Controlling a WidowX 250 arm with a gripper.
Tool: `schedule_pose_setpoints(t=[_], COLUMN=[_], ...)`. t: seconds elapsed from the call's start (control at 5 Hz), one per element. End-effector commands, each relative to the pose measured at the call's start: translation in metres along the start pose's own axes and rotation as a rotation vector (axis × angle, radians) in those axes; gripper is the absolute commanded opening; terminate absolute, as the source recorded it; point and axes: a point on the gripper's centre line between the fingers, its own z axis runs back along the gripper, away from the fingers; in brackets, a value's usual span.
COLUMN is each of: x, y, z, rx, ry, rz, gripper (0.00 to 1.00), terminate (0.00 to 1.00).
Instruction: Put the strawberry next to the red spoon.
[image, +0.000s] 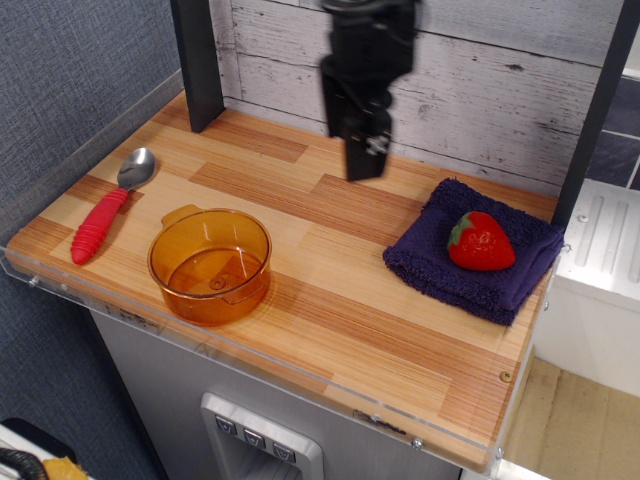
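1. Wooden desk (330, 290) carries strawberry (481, 242) on a blue cloth (430, 255), far right.
2. Red spoon (108, 207) lies far left.
3. Gripper (365, 150) hovers mid-desk, approach step; jaws' state cannot be told.
4. Next: descend onto strawberry, grasp.

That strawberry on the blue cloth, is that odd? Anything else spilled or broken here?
Nothing looks spilled or damaged. The strawberry sits on a folded dark blue cloth, far from the red spoon. The orange bowl stands upright and empty. The tool hangs blurred above the counter.

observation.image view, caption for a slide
Gripper above the counter, strawberry on blue towel, red spoon far left.
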Motion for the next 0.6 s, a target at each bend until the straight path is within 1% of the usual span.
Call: schedule_pose_setpoints(t=[0.0, 0.2, 0.4], x=[0.035, 0.045, 0.054], y=[-0.033, -0.042, -0.049], z=[0.004, -0.004, -0.011], rx=[0.005, 0.007, 0.023], ry=[0.012, 0.043, 0.077], rz=[-0.044, -0.069, -0.095], gripper=[1.0, 1.0, 1.0], terminate=[0.0, 0.0, 0.0])
